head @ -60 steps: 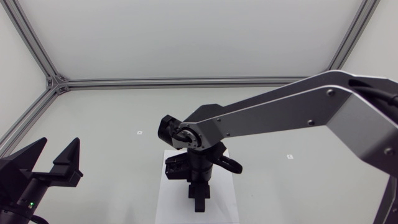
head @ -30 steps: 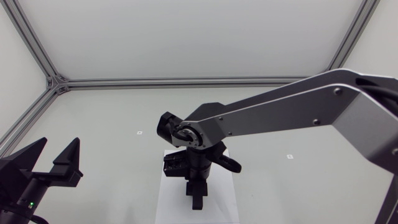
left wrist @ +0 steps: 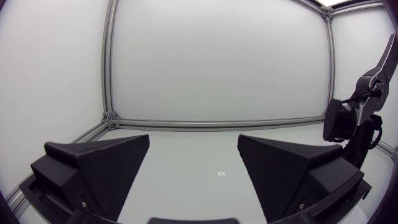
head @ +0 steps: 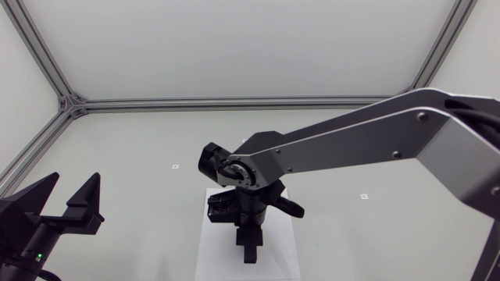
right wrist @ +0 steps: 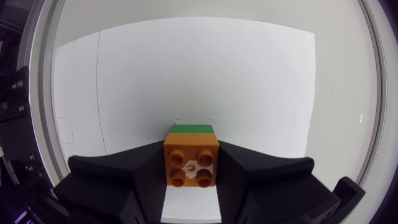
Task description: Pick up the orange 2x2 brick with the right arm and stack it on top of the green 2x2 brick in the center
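The bench is a white surface with a metal frame along its far and left edges. The right arm comes in from the right edge and reaches to the middle of the bench, where its wrist points down over a white sheet. This sheet lies flat in the middle, toward the near edge. The left arm is at the near left corner, well apart from the sheet. The left jaws stand wide apart, and the two wedge fingers point across the bench toward the far edge.

In the right wrist view the right jaws are clamped on the orange brick, one finger touching it from each side, with its four studs facing the camera. The green brick shows just ahead of the orange one as a narrow strip, over the sheet. I cannot tell if the two bricks touch. In the head view the wrist hides both bricks.

Two small marks are on the bench, one on each side of the sheet
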{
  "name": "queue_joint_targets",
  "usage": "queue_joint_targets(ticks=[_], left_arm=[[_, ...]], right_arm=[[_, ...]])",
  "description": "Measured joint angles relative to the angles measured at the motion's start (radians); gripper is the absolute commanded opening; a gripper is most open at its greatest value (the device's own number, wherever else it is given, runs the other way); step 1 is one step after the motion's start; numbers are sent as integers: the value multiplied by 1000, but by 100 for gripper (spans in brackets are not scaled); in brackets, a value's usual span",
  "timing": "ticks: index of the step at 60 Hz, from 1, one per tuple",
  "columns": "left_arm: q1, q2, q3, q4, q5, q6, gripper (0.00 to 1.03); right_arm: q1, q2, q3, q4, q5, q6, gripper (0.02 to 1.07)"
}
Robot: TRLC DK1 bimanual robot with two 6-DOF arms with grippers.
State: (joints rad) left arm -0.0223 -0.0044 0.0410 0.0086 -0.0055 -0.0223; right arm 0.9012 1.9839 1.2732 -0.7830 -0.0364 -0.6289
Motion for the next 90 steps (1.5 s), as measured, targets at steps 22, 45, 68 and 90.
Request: queue_joint_targets(ticks=[22, 45, 68, 90], left_arm=[[0, 0, 0, 0, 0, 0, 99], [0, 0, 0, 0, 0, 0, 99], [0, 0, 0, 0, 0, 0, 99], [0, 0, 0, 0, 0, 0, 99]], right_arm=[[0, 0, 0, 2, 0, 0, 21], [0, 0, 0, 6, 0, 0, 21], [1, 3, 0, 6, 0, 19, 22], [1, 3, 0, 6, 0, 26, 31]])
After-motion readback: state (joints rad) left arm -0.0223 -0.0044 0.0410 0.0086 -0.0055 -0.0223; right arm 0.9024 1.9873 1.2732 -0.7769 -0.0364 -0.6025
